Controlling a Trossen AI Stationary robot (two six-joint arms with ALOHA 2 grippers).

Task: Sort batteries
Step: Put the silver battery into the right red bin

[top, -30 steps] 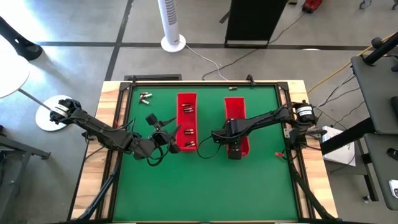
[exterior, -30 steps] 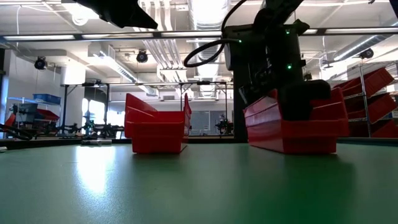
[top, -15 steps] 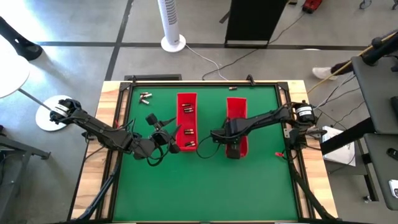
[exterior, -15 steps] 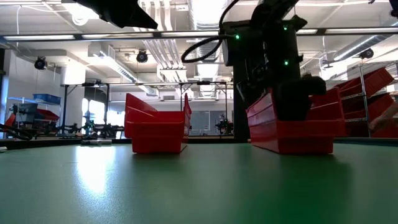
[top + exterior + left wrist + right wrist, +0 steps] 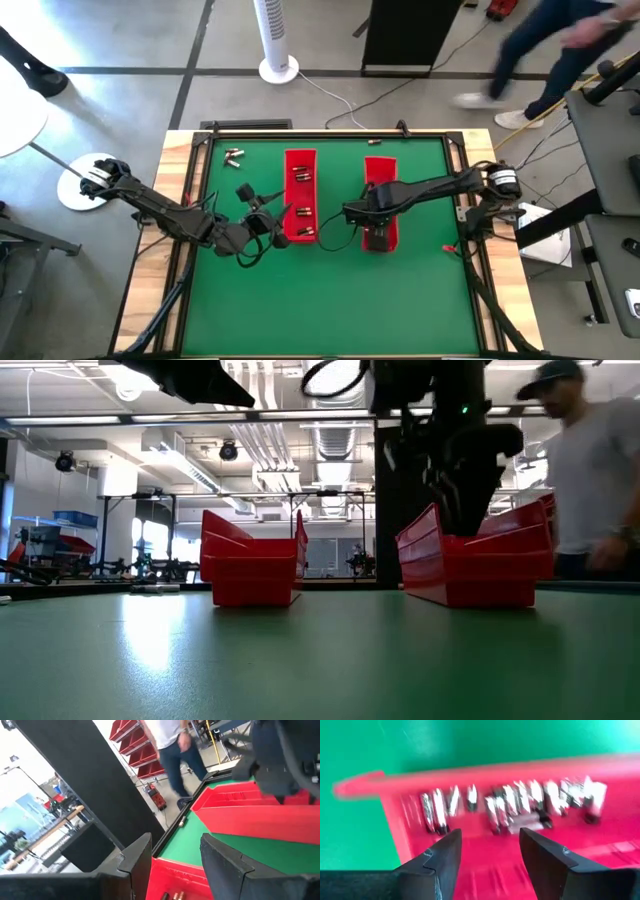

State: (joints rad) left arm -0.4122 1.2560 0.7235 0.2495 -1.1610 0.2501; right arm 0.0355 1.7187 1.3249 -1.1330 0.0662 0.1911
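Since a second ago, your right gripper (image 5: 378,235) has risen out of the right red tray (image 5: 378,172), as the low view shows, and a person (image 5: 597,480) has walked into the room behind. Its fingers (image 5: 445,855) stand apart with nothing between them. Directly beyond those fingers, on the tray floor, lies a row of batteries (image 5: 515,805) side by side; the blur makes their count uncertain. Each one's long axis seems to run in line with the fingers' reach, ends pointing toward and away from the wrist, so the jaws would likely close across a cylinder's width. This is the nearer arm to that row.

Your left gripper (image 5: 172,857) waits at about 9 o'clock of the left red tray (image 5: 300,195), fingers parted and holding nothing; three batteries show in the tray just below them. More batteries lie in small groups inside that tray (image 5: 301,174), and a few loose batteries (image 5: 233,155) rest on the green table (image 5: 330,300) toward 11 o'clock.
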